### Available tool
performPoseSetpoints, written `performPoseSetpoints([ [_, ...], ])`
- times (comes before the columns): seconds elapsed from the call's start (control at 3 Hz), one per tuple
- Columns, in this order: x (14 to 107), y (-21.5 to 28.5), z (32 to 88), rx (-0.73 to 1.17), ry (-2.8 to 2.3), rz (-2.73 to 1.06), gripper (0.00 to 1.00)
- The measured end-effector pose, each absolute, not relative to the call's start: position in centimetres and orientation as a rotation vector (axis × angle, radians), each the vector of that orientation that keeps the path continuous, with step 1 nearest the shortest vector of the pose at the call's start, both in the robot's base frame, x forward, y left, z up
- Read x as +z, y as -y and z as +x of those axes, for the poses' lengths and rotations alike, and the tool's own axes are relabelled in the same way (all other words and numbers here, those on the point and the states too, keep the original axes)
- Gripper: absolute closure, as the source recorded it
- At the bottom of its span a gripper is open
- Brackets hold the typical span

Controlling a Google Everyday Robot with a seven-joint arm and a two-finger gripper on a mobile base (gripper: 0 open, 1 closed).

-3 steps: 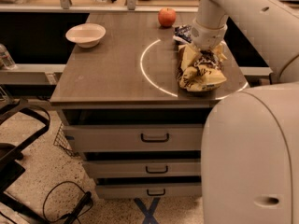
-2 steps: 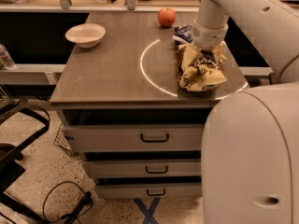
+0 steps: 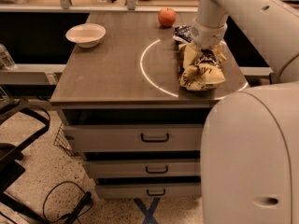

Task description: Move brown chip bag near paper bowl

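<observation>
The brown chip bag (image 3: 201,71) lies crumpled on the right side of the counter, tan-yellow and brown with dark lettering. My gripper (image 3: 205,55) comes down from above onto the bag's upper part, pressed into the foil. The cream-white paper bowl (image 3: 86,34) sits at the far left of the counter, well apart from the bag.
A red apple (image 3: 167,17) stands at the back middle. A small dark blue snack bag (image 3: 183,33) lies just behind the chip bag. The counter (image 3: 107,73) has drawers below. My white arm and base (image 3: 252,148) fill the right foreground. A chair and cables are on the floor at left.
</observation>
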State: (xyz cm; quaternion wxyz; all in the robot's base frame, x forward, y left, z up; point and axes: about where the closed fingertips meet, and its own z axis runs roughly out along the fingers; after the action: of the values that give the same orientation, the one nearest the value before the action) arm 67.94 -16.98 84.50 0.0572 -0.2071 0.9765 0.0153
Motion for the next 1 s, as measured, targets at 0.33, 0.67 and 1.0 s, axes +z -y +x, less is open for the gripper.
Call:
performPoseSetpoints([
  [0.33,84.6,17.0,67.9,0.047,-2.96,-0.628,1.0],
  [0.67,93.4,16.0,66.6,0.144,-2.734,-0.667,1.0],
  [1.0,99.6,15.1,65.3,0.186,-2.589,-0.693,1.0],
])
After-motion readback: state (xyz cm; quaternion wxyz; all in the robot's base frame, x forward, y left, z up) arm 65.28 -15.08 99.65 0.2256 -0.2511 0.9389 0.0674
